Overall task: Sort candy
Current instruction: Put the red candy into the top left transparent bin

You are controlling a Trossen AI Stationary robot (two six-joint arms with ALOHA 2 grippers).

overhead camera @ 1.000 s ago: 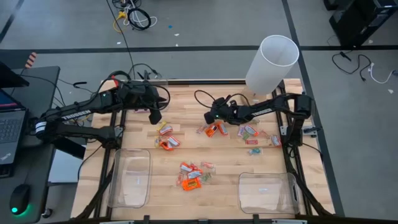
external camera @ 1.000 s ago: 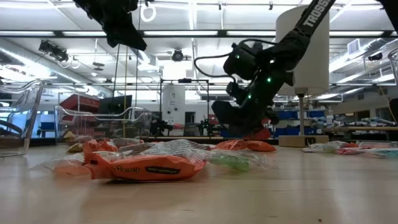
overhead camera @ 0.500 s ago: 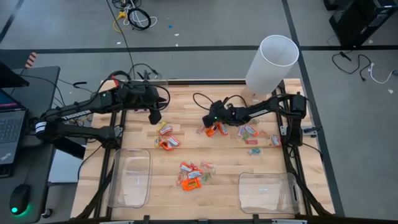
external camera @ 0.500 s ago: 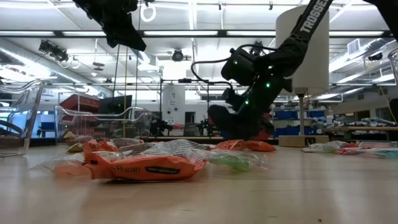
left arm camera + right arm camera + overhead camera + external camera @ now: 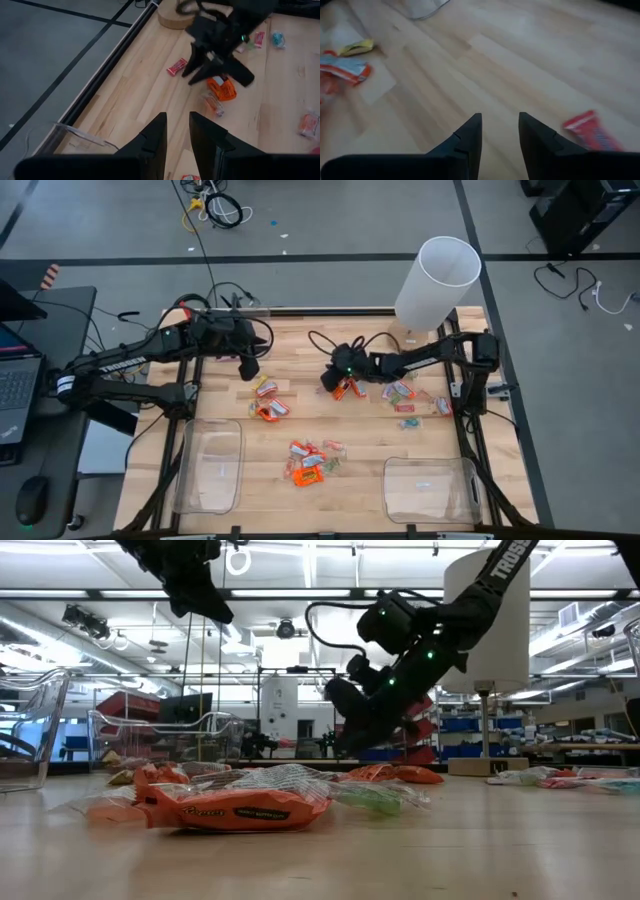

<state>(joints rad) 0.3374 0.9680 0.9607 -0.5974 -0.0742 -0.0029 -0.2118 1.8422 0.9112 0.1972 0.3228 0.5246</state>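
Observation:
The candy lies on the wooden table in loose groups: an orange-and-pale group (image 5: 268,402) at centre left, orange pieces (image 5: 346,388) at the centre, pale and pink ones (image 5: 402,392) to the right, and an orange heap (image 5: 308,462) near the front. My right gripper (image 5: 328,378) hovers open just left of the centre orange pieces, slanting down, with bare wood between its fingers (image 5: 500,125). A red candy (image 5: 590,131) lies beside it. My left gripper (image 5: 250,368) hangs open above the table's far left, nothing in its narrow gap (image 5: 176,125).
Two clear plastic bins stand at the front, one left (image 5: 210,465) and one right (image 5: 430,488). A tall white cylinder (image 5: 435,280) stands at the far right corner. Bare wood lies between the candy groups and along the far edge.
My right gripper has turned at the wrist, risen a little and swung slightly toward the table's left, close to the centre orange pieces. The candy lies where it was.

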